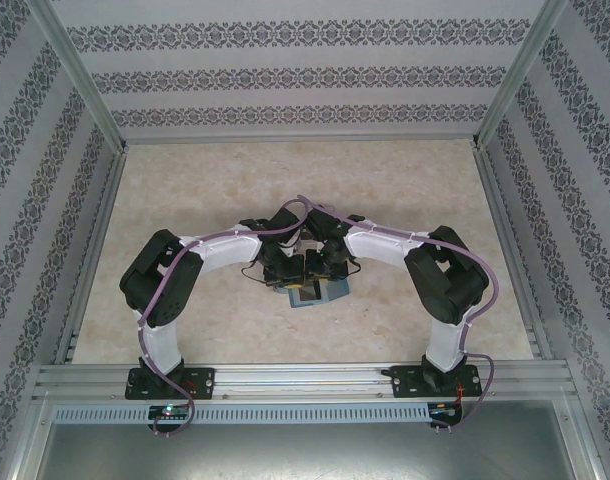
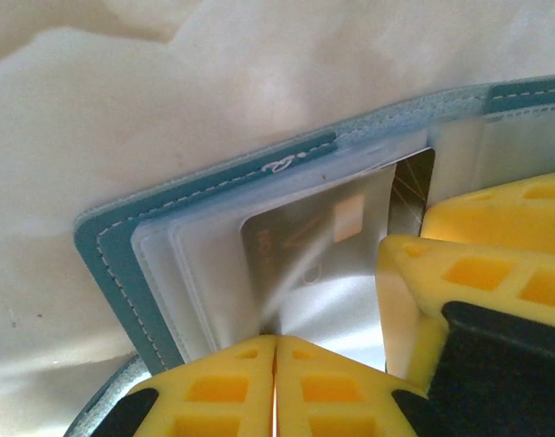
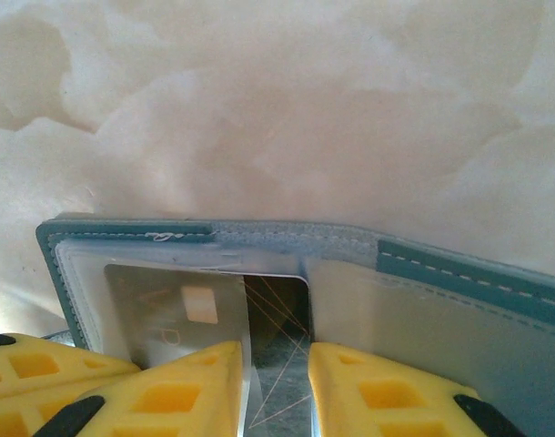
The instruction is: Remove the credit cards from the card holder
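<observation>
The teal card holder lies open on the table between both arms, its stitched cover and grey-blue inner pockets facing up. A pale card with a small square chip sits in the frosted left pocket. A dark card with thin lines stands at the fold. My left gripper is shut, its tips over the left pocket; whether it pinches anything thin is unclear. My right gripper is open, with the dark card in the gap between its fingers.
The beige marbled table stretches out around the holder, with patterned walls on three sides. The right gripper's yellow fingers crowd close beside the left gripper over the holder.
</observation>
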Controlling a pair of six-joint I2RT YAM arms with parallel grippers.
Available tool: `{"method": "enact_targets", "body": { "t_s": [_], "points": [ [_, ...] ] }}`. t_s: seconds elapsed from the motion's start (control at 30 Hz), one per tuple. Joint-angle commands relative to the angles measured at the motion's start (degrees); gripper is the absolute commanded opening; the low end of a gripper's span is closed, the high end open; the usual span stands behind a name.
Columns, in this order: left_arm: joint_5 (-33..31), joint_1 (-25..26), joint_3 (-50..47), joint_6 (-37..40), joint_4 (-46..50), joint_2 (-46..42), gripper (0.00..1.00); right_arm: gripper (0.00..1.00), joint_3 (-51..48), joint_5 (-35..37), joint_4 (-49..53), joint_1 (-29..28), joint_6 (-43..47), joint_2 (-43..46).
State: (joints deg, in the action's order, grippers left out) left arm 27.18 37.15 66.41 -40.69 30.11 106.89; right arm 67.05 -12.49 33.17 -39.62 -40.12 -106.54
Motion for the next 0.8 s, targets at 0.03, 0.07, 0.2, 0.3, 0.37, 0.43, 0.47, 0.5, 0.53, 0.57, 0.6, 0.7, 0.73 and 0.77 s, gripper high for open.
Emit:
{"method": "enact_targets", "body": {
  "t_s": [0.03, 0.07, 0.2, 0.3, 0.37, 0.43, 0.47, 0.5, 0.53, 0.57, 0.6, 0.7, 0.73, 0.77],
  "points": [
    [-2.05, 1.19, -0.43, 0.98, 1.26, 0.09, 0.09, 0.3, 0.44, 3.51, 2.95, -0.75, 0.89, 0.27],
    [-2.16, 1.18, -0.48, 1.02, 1.27, 0.16, 0.08, 0.3, 0.52, 3.57, 3.04, -0.76, 0.94, 0.51],
    [-2.32, 1.18, -0.46, 1.07, 1.31, 0.12, 0.09, 0.3, 1.02, 3.29, 3.31, -0.73, 1.09, 1.17],
    [-2.31, 1.18, -0.21, 1.05, 1.31, 0.13, 0.09, 0.31, 0.92, 2.24, 2.87, -0.79, 1.03, 1.76],
    [-2.36, 1.2, 0.01, 1.18, 1.39, 0.42, 0.08, 0.31, 0.58, 1.52, 2.2, -0.59, 0.77, 2.25],
    [-2.41, 1.17, 0.1, 1.18, 1.49, 0.68, 0.08, 0.31, 0.12, 0.62, 1.38, -0.45, 0.59, 2.64],
    [-2.53, 1.18, 0.04, 1.23, 1.6, 0.69, 0.08, 0.31, -0.21, 0.22, 1.02, -0.23, 0.47, 2.77],
    [-2.71, 1.18, -0.05, 1.32, 1.75, 0.77, 0.08, 0.31, -0.44, -0.2, 0.57, -0.13, 0.36, 2.91],
    [-2.95, 1.18, -0.07, 1.46, 1.83, 0.76, 0.08, 0.31, -0.67, -0.66, 0.16, -0.03, 0.3, 3.01],
    [-3.1, 1.18, -0.14, 1.61, 1.97, 0.79, 0.08, 0.31, -0.85, -0.96, -0.07, 0.13, 0.22, 3.0],
    [-3.23, 1.2, -0.15, 1.68, 2.13, 0.82, 0.08, 0.31, -1.03, -1.37, -0.51, 0.24, 0.22, 3.01],
    [-3.86, 1.18, -0.36, 2.08, 2.71, 0.96, 0.08, 0.31, -1.9, -2.7, -1.89, 0.72, -0.05, 2.83],
    [-3.99, 1.17, -0.37, 2.24, 2.93, 1.02, 0.08, 0.31, -2.16, -3.14, -2.29, 0.83, -0.09, 2.76],
    [-4.2, 1.17, -0.42, 2.34, 3.04, 1.09, 0.08, 0.31, -2.59, -3.56, -2.8, 0.92, -0.09, 2.7]
  ]
}}
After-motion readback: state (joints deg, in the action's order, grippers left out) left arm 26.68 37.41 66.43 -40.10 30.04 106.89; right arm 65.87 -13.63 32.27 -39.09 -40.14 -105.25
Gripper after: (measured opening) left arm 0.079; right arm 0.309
